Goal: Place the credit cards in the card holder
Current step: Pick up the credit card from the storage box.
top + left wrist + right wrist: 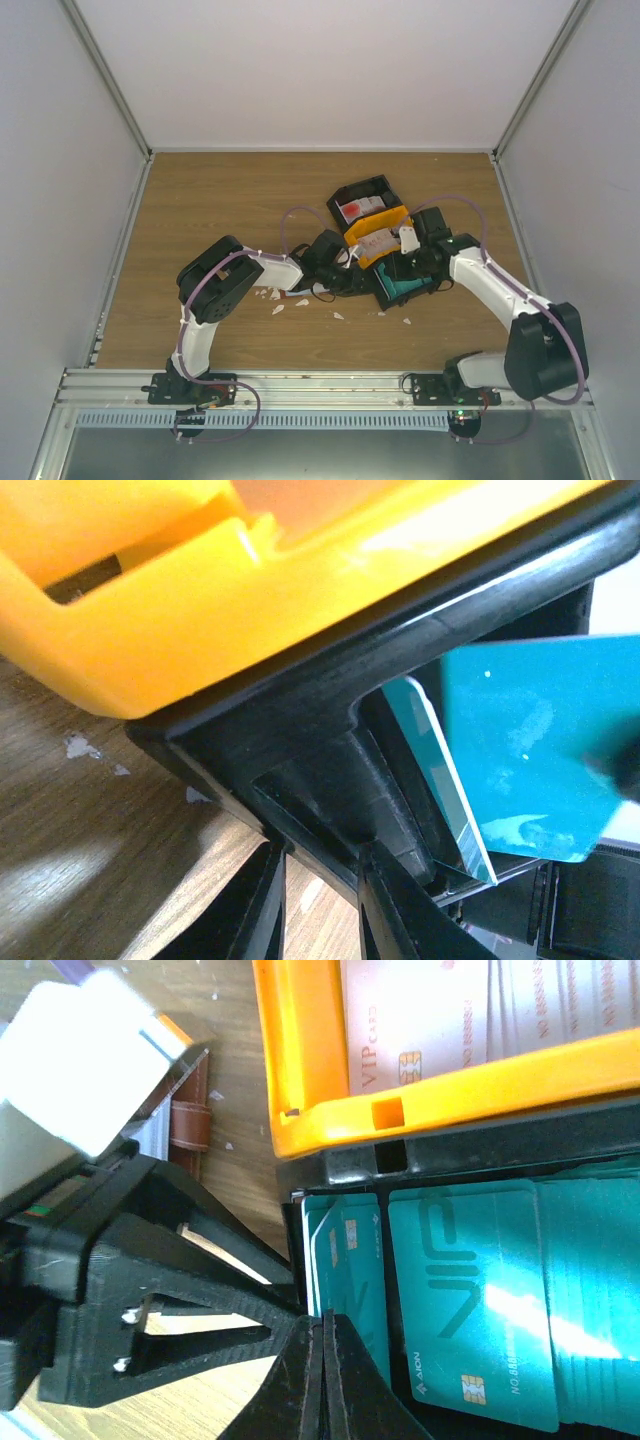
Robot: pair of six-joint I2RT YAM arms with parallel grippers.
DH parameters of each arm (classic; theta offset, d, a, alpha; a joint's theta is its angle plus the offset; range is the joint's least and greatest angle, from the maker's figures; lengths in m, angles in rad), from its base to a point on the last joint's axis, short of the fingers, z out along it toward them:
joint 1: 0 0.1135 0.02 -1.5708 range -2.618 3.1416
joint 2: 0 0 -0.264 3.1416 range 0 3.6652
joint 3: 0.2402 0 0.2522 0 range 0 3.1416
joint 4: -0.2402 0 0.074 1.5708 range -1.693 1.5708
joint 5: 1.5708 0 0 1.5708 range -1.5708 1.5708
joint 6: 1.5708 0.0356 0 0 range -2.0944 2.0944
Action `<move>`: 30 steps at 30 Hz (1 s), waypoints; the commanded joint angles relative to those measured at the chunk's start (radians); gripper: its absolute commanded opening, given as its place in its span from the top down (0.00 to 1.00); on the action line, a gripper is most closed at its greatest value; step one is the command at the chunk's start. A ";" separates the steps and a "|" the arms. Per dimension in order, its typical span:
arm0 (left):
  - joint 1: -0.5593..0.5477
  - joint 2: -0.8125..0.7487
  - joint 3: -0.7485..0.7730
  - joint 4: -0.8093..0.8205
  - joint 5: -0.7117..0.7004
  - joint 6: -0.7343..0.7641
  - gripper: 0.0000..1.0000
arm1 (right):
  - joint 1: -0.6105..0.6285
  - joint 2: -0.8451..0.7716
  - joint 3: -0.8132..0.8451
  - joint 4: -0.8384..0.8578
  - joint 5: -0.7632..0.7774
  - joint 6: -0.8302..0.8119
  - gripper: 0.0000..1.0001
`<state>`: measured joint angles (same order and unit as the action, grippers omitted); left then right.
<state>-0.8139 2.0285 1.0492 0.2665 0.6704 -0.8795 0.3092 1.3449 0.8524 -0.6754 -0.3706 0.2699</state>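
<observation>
Teal credit cards (470, 1300) lie in a black bin (405, 287). Whitish-pink cards (440, 1020) lie in the yellow bin (378, 240) and red-and-white cards (360, 209) in the far black bin. My right gripper (322, 1325) is shut on the edge of a teal card (335, 1250) that stands tilted at the bin's left end; it also shows in the left wrist view (440, 770). My left gripper (320, 855) is open, its fingertips (268, 880) against the outside wall of the teal-card bin. The reddish-brown card holder (188, 1110) lies on the table, mostly hidden behind my left gripper.
The three bins are stacked askew at the table's middle right. White torn scraps (278, 309) lie on the wooden table (200, 200) in front of my left arm. Walls enclose the left, right and back.
</observation>
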 commanded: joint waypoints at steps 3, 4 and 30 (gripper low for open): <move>-0.011 -0.025 0.013 0.023 -0.023 0.017 0.74 | 0.003 -0.092 0.068 -0.087 0.089 0.035 0.99; -0.011 -0.043 0.010 0.014 -0.036 0.025 0.72 | 0.004 -0.112 0.079 -0.096 0.092 0.041 0.99; 0.013 -0.803 -0.256 -0.182 -0.310 0.138 0.19 | 0.004 -0.474 -0.112 0.433 -0.435 0.337 0.99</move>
<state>-0.8101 1.3239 0.8345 0.0875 0.3637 -0.7589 0.3092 0.8894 0.8139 -0.4717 -0.6159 0.4786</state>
